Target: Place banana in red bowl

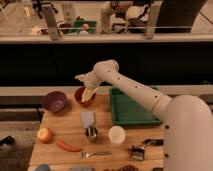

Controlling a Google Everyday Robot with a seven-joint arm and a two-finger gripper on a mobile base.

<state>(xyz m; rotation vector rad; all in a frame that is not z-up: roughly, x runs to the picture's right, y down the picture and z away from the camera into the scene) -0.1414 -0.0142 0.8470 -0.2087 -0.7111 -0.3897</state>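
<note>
The red bowl [80,97] stands at the back of the wooden table, right of the purple bowl. My gripper [86,88] hangs directly over it, with the white arm reaching in from the lower right. The gripper's pale yellow finger [89,94] shows at the bowl's right side and reaching into its opening. I cannot tell whether the banana rests in the bowl or still hangs from the gripper. The gripper hides part of the bowl's rim.
A purple bowl [54,101] stands left of the red bowl. A green tray [131,109] lies to the right. An apple [44,134], a carrot [67,146], a metal cup [91,132], a white cup [117,134], a fork [95,154] and a black tool [137,152] lie in front.
</note>
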